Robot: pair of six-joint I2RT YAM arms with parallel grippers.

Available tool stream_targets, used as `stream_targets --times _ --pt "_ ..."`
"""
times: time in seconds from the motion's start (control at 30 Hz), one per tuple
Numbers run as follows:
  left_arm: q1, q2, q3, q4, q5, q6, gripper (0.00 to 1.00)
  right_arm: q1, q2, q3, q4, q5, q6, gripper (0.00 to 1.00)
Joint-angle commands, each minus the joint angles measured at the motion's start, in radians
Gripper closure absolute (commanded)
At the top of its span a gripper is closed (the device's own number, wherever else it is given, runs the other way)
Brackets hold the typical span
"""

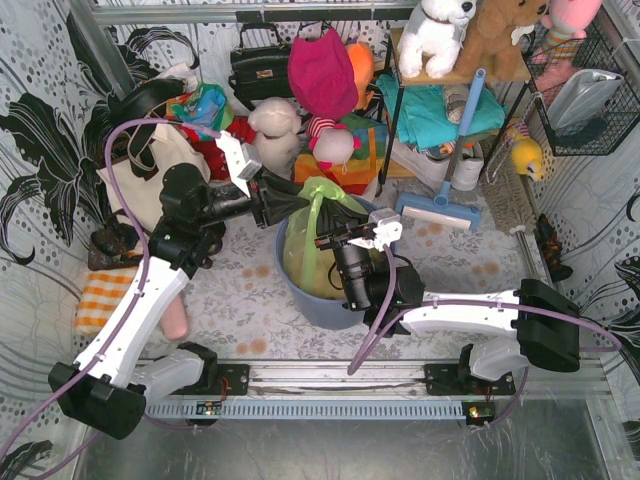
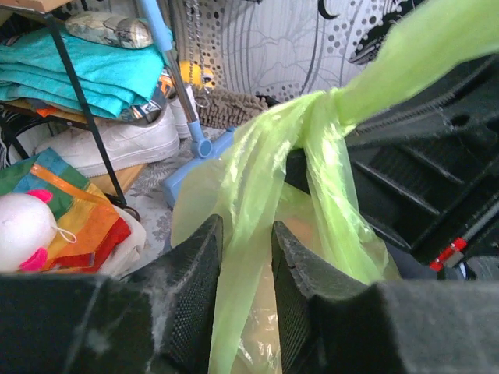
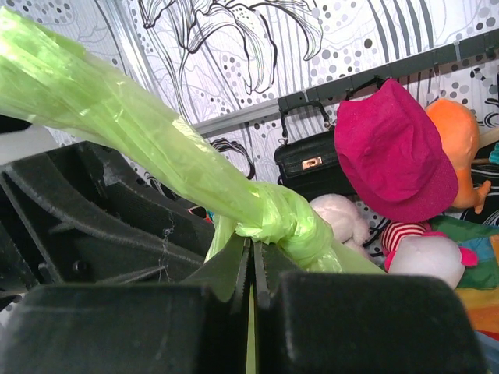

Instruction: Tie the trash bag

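right gripper (image 3: 251, 261) is clamping the trash bag (image 3: 156, 148) at its neck | left gripper (image 2: 245, 232) is straddling a bag strand, grip unclear

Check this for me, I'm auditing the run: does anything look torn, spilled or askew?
Nothing stands out. The trash bag shows no tear and sits in the blue bin, its neck knotted; the right gripper pinches one strand.

A robot test cell dressed as a cluttered home corner. Two arms (image 1: 130, 320) are bolted to a metal rail (image 1: 330, 376) along the bottom edge, and flower-print panels (image 1: 40, 120) wall it in. Household odds fill the top: plush toys (image 1: 437, 35), handbag (image 1: 260, 68), hat (image 1: 322, 72), rack (image 1: 399, 100) of towels (image 1: 432, 115), shoes (image 2: 117, 144), mop (image 1: 440, 212), and a wire basket (image 1: 600, 135) at upper right.
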Motion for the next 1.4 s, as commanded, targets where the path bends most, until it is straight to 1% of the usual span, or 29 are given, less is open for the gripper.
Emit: stream_targets --times 0.0,0.07,0.17,0.2,0.33,0.5,0.57,0.8,0.97,1.1,1.2,1.37 --pt "-0.005 -0.022 -0.031 0.075 0.075 -0.033 0.68 -0.016 0.016 -0.019 0.019 -0.004 0.056 1.0" --pt "-0.005 -0.041 -0.043 0.066 0.077 -0.034 0.8 -0.02 0.025 -0.021 0.025 -0.01 0.064 1.0" --pt "-0.007 -0.066 -0.058 0.037 0.08 -0.032 0.93 -0.027 0.039 -0.016 0.02 -0.029 0.067 1.0" --pt "-0.007 -0.075 -0.065 0.032 0.08 -0.033 0.96 -0.03 0.042 -0.012 0.013 -0.031 0.069 1.0" --pt "-0.01 -0.104 -0.09 0.028 0.081 -0.05 0.99 -0.039 0.052 -0.006 0.013 -0.043 0.077 1.0" --pt "-0.026 -0.131 -0.106 0.036 0.115 -0.083 1.0 -0.054 0.061 0.001 0.003 -0.071 0.08 1.0" --pt "-0.035 -0.139 -0.121 0.058 0.131 -0.111 1.0 -0.06 0.067 -0.006 0.028 -0.086 0.082 1.0" --pt "-0.079 -0.161 -0.164 0.053 0.144 -0.127 1.0 -0.083 0.051 -0.027 0.052 -0.219 0.144 1.0" --pt "-0.083 -0.153 -0.172 0.018 0.132 -0.112 1.0 -0.094 0.033 -0.052 0.062 -0.364 0.236 1.0" --pt "-0.084 -0.141 -0.179 0.052 0.126 -0.138 1.0 -0.107 0.018 -0.065 0.05 -0.481 0.326 1.0" --pt "-0.089 -0.135 -0.196 0.101 0.143 -0.166 0.99 -0.117 0.014 -0.083 0.077 -0.517 0.385 1.0" --pt "-0.096 -0.114 -0.209 0.089 0.161 -0.158 0.99 -0.137 0.011 -0.102 0.105 -0.542 0.458 1.0"
